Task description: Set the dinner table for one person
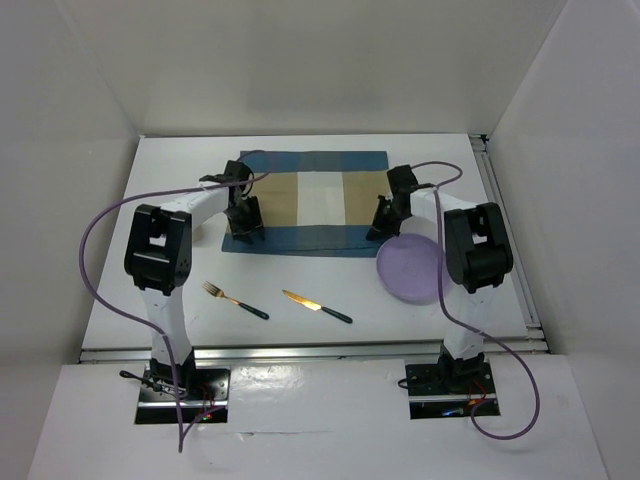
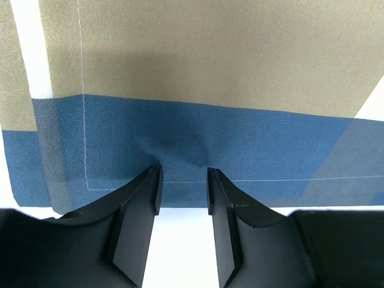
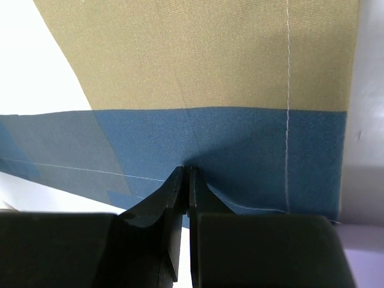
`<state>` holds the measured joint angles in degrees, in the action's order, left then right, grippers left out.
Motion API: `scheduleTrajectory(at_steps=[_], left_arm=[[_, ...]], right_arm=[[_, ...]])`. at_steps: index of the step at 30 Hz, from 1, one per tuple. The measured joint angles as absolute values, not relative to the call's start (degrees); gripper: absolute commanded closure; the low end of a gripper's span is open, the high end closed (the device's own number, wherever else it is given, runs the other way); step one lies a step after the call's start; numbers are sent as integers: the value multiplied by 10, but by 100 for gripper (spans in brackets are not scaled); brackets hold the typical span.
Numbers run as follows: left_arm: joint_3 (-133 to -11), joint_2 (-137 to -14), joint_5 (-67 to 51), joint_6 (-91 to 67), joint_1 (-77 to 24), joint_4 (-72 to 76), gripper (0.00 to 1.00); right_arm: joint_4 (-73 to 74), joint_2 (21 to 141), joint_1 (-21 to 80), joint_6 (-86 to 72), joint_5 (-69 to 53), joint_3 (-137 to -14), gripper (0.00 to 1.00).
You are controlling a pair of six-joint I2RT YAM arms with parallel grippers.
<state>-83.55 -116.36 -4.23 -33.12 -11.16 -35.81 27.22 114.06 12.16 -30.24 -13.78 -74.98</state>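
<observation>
Clamping blue hem of striped placemat (image 1: 315,205), right gripper (image 3: 186,189), left gripper (image 2: 183,189) with jaws apart at same hem, overhead showed purple plate (image 1: 408,270), fork (image 1: 228,297), knife (image 1: 315,306) on dinner table (image 1: 300,335)

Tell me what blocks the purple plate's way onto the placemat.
The right arm reaches down at the placemat's near right corner, directly between the purple plate and the mat, with its jaws shut on the blue edge. Nothing else visible lies on that path.
</observation>
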Motion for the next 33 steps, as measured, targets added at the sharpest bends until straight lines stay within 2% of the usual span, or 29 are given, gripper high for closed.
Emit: scheduleTrajectory(at_steps=[11,13,15,17,18,21,24,26,31,33], left_arm=[[-757,-1108,-37,-333,-113,-357,47],[-753,-1102,-30,-333,-113,-367,47],[-757,-1100,-20,-331,-113,-386,46],[-771,-1098,-13,-329,-113,-414,46],[-787,-1096,-8,-329,-113,-432,41],[-852,-1079,8,-325,-113,-469,35],[-926,-1052,31,-317,-112,-487,26],[-961,-1031,52,-316,-107,-490,24],[-985,-999,107,-319,-43,-507,22],[-985,-1001,112,-318,-6,-514,17]], right_arm=[[254,1074,133,-319,-137,-655,91],[258,1073,134,-319,-136,-658,87],[276,1073,134,-313,-126,-666,79],[302,1073,135,-306,-112,-682,67],[319,1073,137,-303,-106,-696,56],[355,1073,137,-291,-93,-759,36],[364,1071,138,-282,-87,-821,21],[365,1061,139,-277,-85,-847,17],[373,1026,143,-274,-91,-855,16],[377,1020,143,-274,-93,-855,16]])
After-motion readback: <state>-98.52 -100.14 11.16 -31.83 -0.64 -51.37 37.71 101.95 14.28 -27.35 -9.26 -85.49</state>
